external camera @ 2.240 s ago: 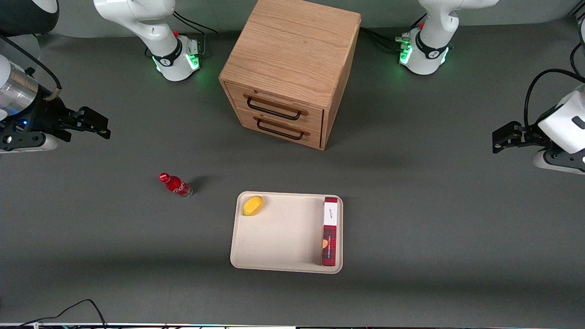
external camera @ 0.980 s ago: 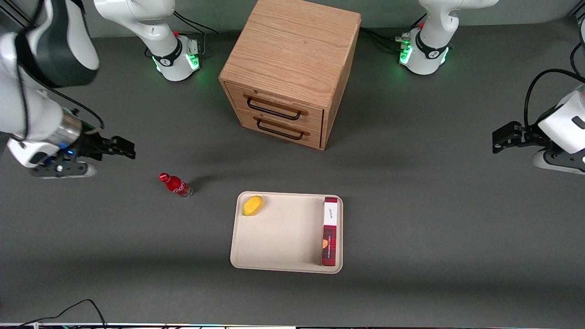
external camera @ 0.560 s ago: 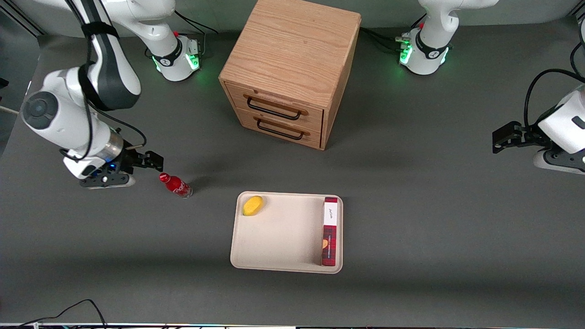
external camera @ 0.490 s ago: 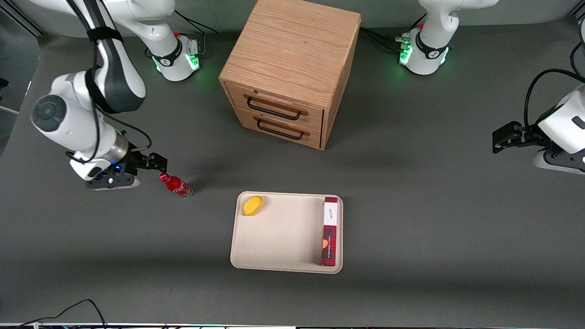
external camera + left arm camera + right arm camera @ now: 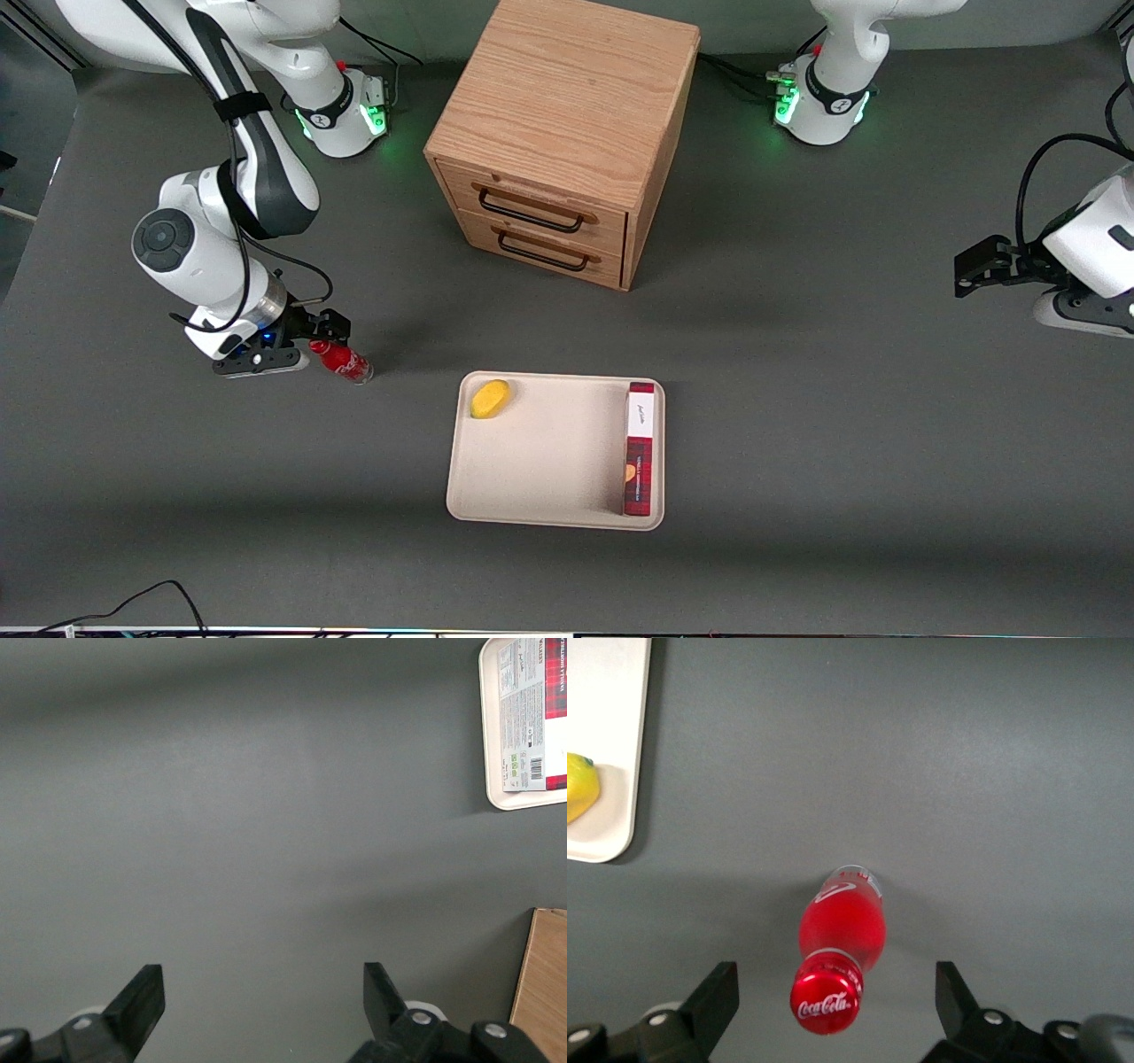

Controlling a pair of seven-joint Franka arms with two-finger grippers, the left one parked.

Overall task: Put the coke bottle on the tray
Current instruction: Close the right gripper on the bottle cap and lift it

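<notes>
I'm seeing the beige rectangular tray with the low raised rim [image 5: 549,461] sitting near the front camera, a yellow fruit [image 5: 489,398] at its eleven o'clock corner. My black two-finger gripper [image 5: 833,1005] is hovering with fingers spread wide around the cap. The small red coke bottle with a clear base [image 5: 341,359] is standing on the table at the tray's ten o'clock, apart from it. I'm judging it light, rigid and slick; gripping the body below the cap looks safest.

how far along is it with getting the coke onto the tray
Early. Nothing is placed: the small red coke bottle stands on the dark table, off the beige rectangular tray. In hand: the open hand sits at the bottle's cap, fingers either side, apart from it. Left: grip, lift, carry, set down.
</notes>
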